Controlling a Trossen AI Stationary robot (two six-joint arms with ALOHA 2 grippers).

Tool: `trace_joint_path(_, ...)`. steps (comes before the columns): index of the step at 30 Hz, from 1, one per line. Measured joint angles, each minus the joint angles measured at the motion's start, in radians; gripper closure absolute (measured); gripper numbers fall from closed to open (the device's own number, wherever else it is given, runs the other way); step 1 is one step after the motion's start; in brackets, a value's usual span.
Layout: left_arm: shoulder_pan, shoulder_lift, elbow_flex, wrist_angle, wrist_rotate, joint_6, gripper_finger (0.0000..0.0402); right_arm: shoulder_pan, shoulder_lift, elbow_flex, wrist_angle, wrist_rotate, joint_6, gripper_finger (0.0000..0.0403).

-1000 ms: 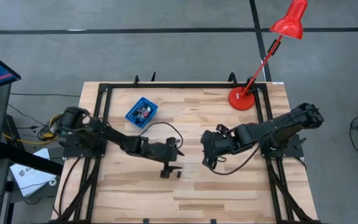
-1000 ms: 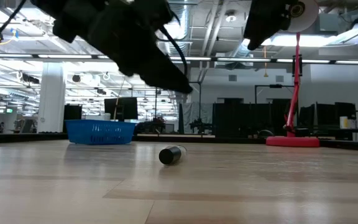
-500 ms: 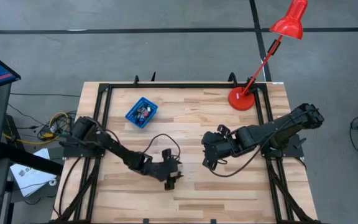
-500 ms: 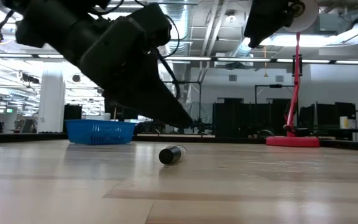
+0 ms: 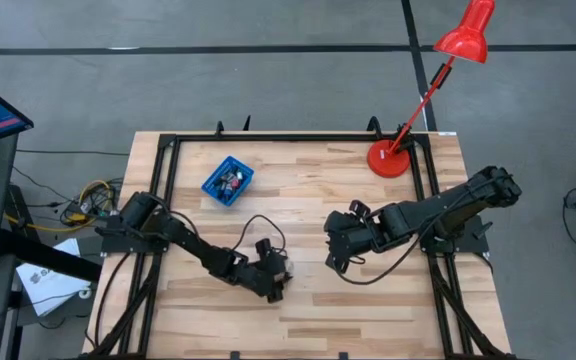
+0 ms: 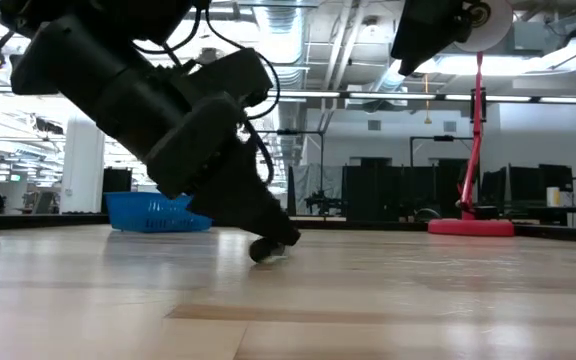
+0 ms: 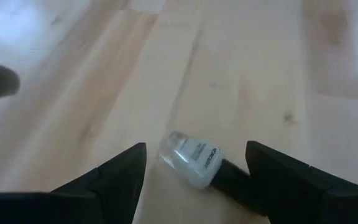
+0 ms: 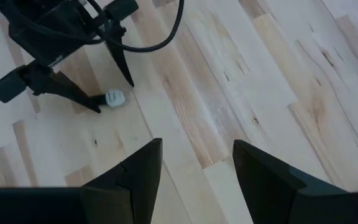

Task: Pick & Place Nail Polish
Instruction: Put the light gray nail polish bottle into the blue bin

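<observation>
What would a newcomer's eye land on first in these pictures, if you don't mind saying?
Probably the left gripper, down at the table's front middle with its open fingers either side of a pale nail polish bottle lying on its side. Next, the red desk lamp at the far right corner and the blue bin of bottles far left.

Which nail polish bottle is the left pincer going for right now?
The pale bottle lying alone on the bare table, between the open left pincer; the others sit in the blue bin.
</observation>
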Motion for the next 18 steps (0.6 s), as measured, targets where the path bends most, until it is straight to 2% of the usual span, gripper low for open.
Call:
trace_joint_path(4,-0.001,0.001,0.001,-0.115,-0.011,-0.004,0.0133,0.000,0.000,0.000,0.000,0.018,0.000,0.0214)
trace_joint_path(12,0.001,-0.008,-0.003,-0.146,-0.008,-0.003,0.0136,0.000,0.000,0.000,0.001,0.042,0.000,0.0214)
trace_joint_path(15,0.005,-0.007,-0.004,-0.146,0.020,-0.003,0.0156,0.000,0.000,0.000,0.001,0.042,0.000,0.0214)
trace_joint_path(18,0.006,-0.006,-0.004,-0.146,0.033,-0.019,0.0197,0.000,0.000,0.000,0.001,0.042,0.000,0.0214)
